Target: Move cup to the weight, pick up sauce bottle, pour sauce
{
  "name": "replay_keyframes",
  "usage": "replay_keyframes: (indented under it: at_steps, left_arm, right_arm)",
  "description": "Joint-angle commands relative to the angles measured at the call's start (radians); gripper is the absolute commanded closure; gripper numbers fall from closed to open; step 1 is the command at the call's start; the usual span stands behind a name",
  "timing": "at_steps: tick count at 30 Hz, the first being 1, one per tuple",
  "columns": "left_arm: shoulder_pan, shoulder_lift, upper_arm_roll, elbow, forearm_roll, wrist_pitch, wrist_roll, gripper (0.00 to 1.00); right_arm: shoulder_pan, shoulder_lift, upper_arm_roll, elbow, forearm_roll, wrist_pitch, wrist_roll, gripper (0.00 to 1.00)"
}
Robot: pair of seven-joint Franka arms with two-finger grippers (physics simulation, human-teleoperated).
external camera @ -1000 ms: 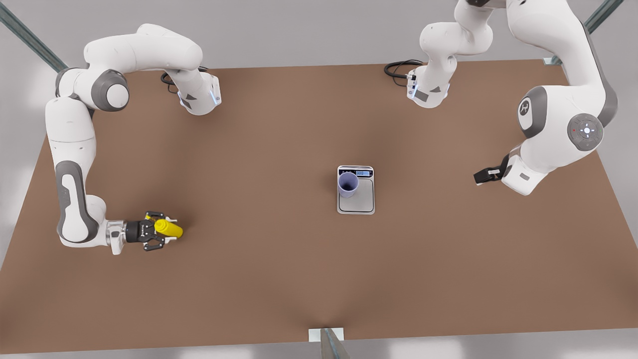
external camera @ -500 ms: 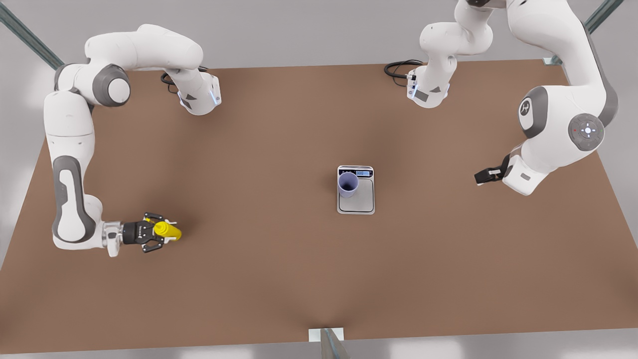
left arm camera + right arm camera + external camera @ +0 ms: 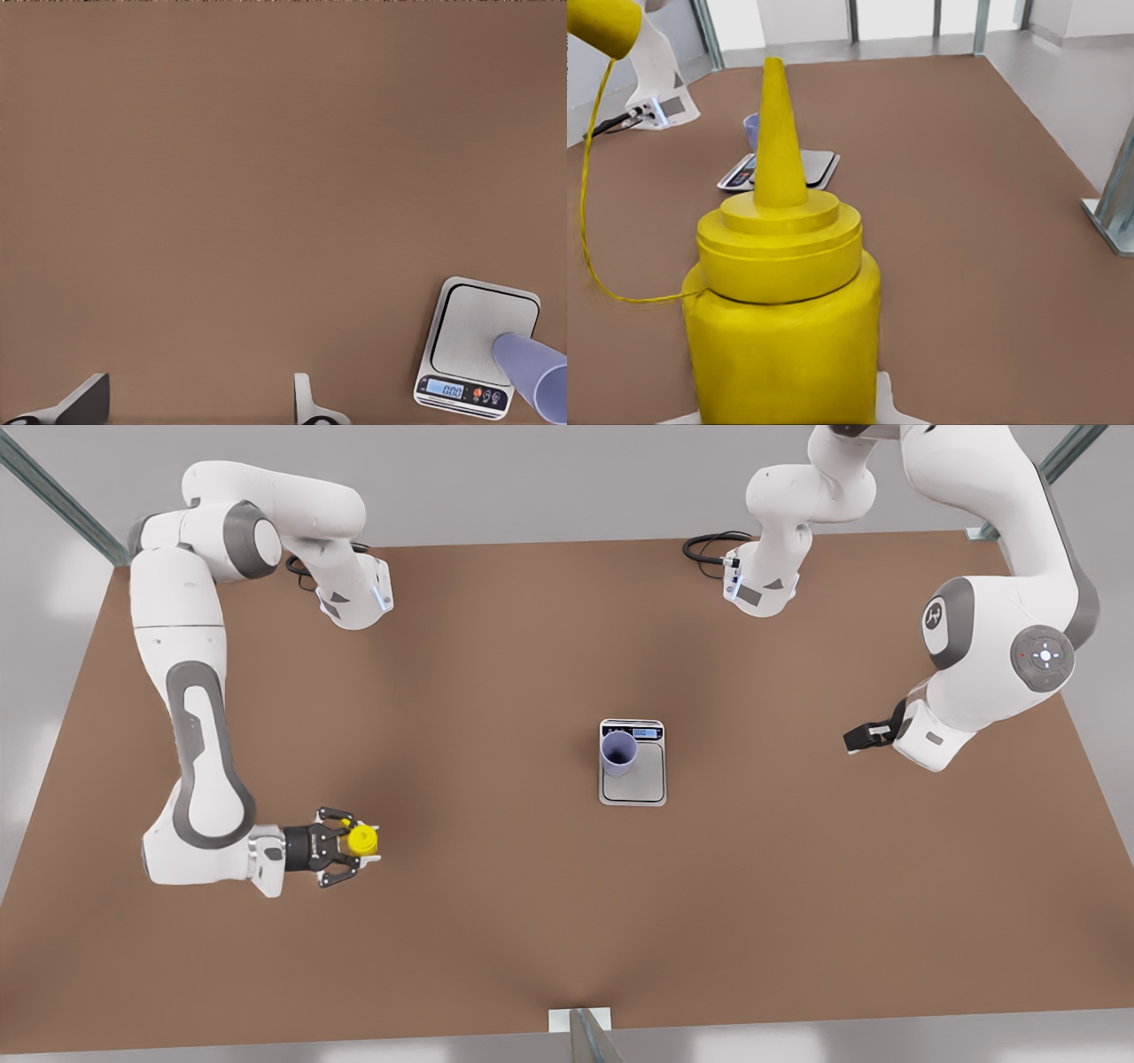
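Front view shows my right gripper clamped on the sauce bottle, and a second ago that bottle lay tipped with its nozzle pointing away from the weight; now it stands upright in my grip, seen nearly end-on from above. My arm has also swung the bottle closer to the weight, though the two are still well apart across the desk. In the right wrist view the sauce bottle rises straight up between my fingers, its pointed nozzle aimed upward, with the weight and the cup far beyond it.

The cup sits on the weight's steel plate, at the corner nearest the display, and has not shifted. So I judge the first step finished and the pick-up done: the bottle is off the desk and the carry toward the cup is under way.

My left gripper waits well off to the far side of the weight from the bottle, fingers apart and holding nothing. Its wrist view looks down on the weight with the cup standing on it.

What remains, I judge, is to cross the gap and tip the nozzle over the cup's mouth; the cup is narrow, so aim will matter.
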Motion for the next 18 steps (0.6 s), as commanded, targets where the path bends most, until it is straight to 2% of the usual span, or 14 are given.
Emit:
replay_keyframes:
  at_steps: [1,6,8,13,18]
  left_arm:
    - [0.001,0.001,0.000,0.000,0.000,0.000,0.000,0.00]
    - [-0.002,-0.001,-0.002,0.000,0.002,-0.002,0.000,0.00]
    - [-0.005,-0.001,-0.002,0.000,0.002,-0.003,0.000,0.00]
    - [-0.005,0.001,-0.002,-0.002,0.002,-0.003,0.000,0.00]
    - [-0.001,0.004,-0.002,-0.002,0.000,-0.002,0.000,0.00]
  right_arm:
    - [0.011,0.000,0.000,0.004,0.001,0.003,0.014,0.45]
    - [0.161,-0.009,-0.001,0.016,0.010,0.080,0.172,0.45]
    - [0.235,-0.009,-0.038,0.028,0.013,0.093,0.212,0.45]
    - [0.321,-0.026,-0.049,0.045,0.002,0.110,0.303,0.45]
    - [0.388,-0.109,-0.052,0.036,-0.157,0.109,0.427,0.45]
